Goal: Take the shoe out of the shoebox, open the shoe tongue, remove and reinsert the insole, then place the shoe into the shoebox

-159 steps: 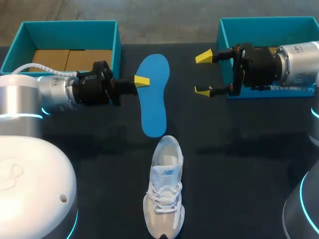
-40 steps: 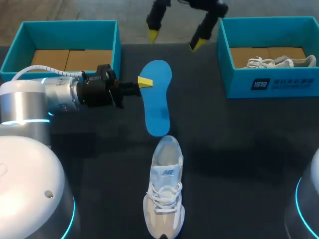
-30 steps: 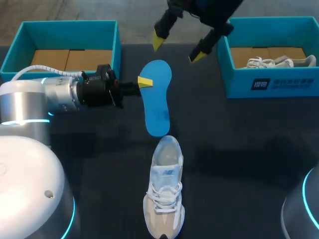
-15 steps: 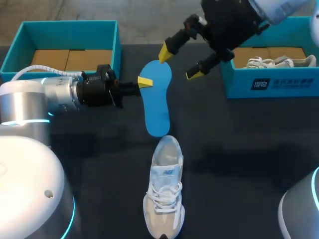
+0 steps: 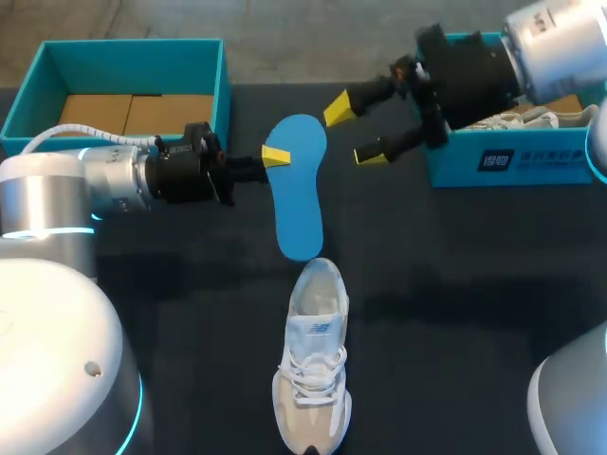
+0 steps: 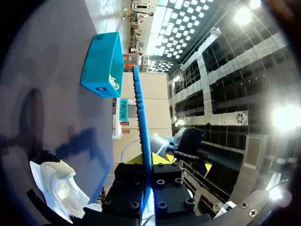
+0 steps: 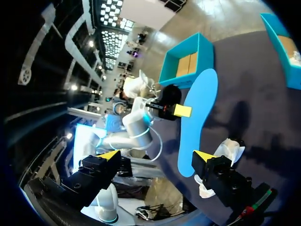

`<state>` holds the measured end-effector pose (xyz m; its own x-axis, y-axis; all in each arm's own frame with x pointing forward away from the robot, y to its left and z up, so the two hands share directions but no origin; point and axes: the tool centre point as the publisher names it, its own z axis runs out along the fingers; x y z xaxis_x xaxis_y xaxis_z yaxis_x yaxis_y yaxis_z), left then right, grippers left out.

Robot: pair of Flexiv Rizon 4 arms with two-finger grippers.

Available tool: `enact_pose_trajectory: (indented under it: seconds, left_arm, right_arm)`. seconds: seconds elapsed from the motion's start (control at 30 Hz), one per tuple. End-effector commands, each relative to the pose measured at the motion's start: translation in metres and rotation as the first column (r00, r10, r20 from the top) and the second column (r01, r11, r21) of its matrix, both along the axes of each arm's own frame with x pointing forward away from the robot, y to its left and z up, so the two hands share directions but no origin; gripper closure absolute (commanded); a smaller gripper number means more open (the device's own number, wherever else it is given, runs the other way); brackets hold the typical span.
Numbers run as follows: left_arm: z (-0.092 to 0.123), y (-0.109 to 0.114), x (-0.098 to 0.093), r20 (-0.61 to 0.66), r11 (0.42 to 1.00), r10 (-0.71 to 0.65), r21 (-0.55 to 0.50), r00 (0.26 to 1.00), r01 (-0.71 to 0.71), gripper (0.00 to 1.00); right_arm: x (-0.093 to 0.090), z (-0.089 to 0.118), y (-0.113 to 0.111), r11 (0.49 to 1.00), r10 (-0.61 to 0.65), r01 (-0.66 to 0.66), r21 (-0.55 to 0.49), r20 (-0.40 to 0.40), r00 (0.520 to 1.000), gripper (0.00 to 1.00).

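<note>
Left gripper (image 5: 273, 155) is clamped on the blue insole (image 5: 299, 190), yellow tips pressed together on its left edge near the far, wide end. In the left wrist view the insole (image 6: 141, 113) runs edge-on straight out between that gripper's (image 6: 147, 162) fingers. It is held flat, face up, and throws a shadow on the dark table (image 5: 455, 284). Left of the insole and a little beyond it sits the left shoebox (image 5: 224, 90), teal, with only a cardboard floor showing inside. At the insole's near end stands the white shoe (image 5: 313, 370), on its sole, heel opening toward the insole, laces and toe pointing away from it. Now to the right of the insole's far end: there's the right gripper (image 5: 353, 131), fingers spread wide, nothing between them, hanging apart from the insole. From its own wrist view the insole (image 7: 200, 117) lies ahead of the right gripper (image 7: 155, 155). Well right of the insole is the right shoebox (image 5: 512, 163), teal too, with a second white shoe (image 5: 526, 118) lying inside.
</note>
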<state>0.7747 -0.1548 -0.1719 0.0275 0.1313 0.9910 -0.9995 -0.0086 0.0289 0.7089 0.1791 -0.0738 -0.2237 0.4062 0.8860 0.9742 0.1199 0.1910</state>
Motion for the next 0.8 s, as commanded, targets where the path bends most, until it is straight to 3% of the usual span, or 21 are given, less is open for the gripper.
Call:
enact_pose_trajectory:
  seconds: [0.03,0.37,0.8]
  left_arm:
    - [0.000,0.000,0.000,0.000,1.000,0.000,0.003,1.000,0.000,1.00]
    - [0.000,0.000,0.000,0.000,1.000,0.000,0.003,1.000,0.000,1.00]
    - [0.000,0.000,0.000,0.000,1.000,0.000,0.003,1.000,0.000,1.00]
  right_arm:
    - [0.002,-0.012,0.001,0.888,0.098,-0.070,0.455,-0.037,0.995,0.00]
    - [0.005,-0.029,0.003,0.884,0.089,-0.048,0.465,-0.067,0.994,0.00]
    - [0.005,-0.031,-0.002,0.905,0.087,-0.048,0.422,-0.074,0.993,0.00]
